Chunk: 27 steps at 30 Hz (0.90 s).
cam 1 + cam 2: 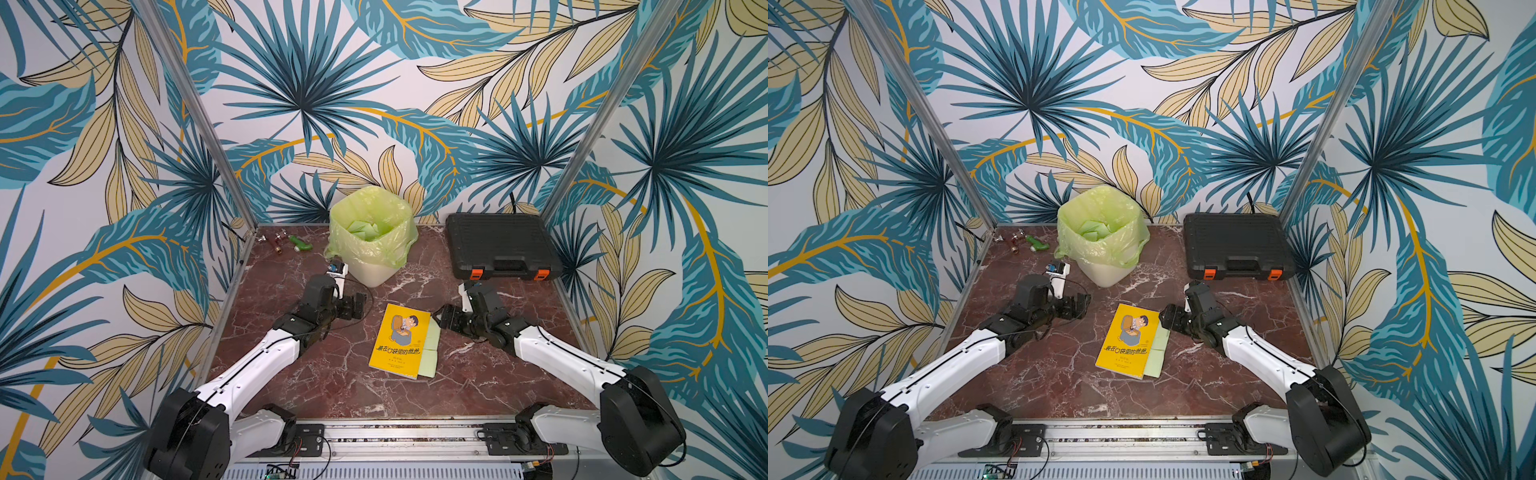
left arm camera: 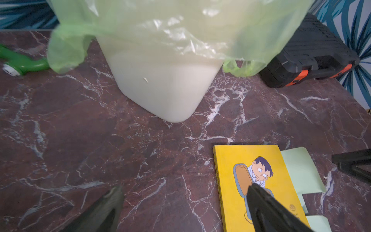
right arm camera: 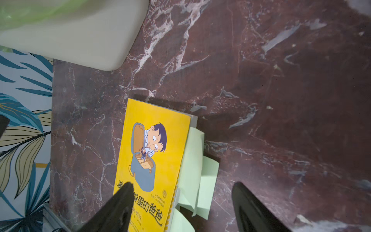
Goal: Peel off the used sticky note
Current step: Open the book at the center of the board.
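While its jaws stand apart, pinching nothing, the right gripper [image 3: 181, 185] hovers over green sticky notes [image 3: 193, 152] poking from the side of the yellow book [image 3: 152, 140]; the left gripper [image 1: 357, 305], also spread, hangs near the bin [image 1: 374, 266]

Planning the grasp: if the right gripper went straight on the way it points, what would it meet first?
The right gripper would probably meet the green notes jutting from the book first, though depth is unclear.
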Available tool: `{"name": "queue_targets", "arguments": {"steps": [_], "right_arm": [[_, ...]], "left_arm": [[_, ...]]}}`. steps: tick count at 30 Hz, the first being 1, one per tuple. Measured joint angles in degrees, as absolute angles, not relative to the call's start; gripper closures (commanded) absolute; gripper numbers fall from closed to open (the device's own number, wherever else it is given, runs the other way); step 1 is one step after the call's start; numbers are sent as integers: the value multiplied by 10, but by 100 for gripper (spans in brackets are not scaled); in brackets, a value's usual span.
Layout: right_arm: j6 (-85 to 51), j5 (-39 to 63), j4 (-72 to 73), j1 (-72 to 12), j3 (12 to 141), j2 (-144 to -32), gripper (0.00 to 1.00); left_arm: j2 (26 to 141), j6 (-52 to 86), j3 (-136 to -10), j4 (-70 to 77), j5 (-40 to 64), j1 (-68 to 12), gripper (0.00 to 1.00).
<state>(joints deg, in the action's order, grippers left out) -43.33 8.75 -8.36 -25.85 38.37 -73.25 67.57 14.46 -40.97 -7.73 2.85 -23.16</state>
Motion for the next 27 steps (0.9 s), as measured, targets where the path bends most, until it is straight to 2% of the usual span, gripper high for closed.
{"name": "queue_targets", "arguments": {"steps": [4,12,21,27], "right_arm": [[-469,80,-67,-273,382,-763,38],[-505,62,-40,-281,382,-829,55],[-526,65,4,-286,381,-864,84],[-522,65,14,-286,381,-856,95]], "left_arm": [[679,148,-410,-93,33,-234,0],[679,149,-413,-101,39,-236,0],[689,149,-418,-114,39,-236,0],[690,150,-434,-129,46,-238,0]]}}
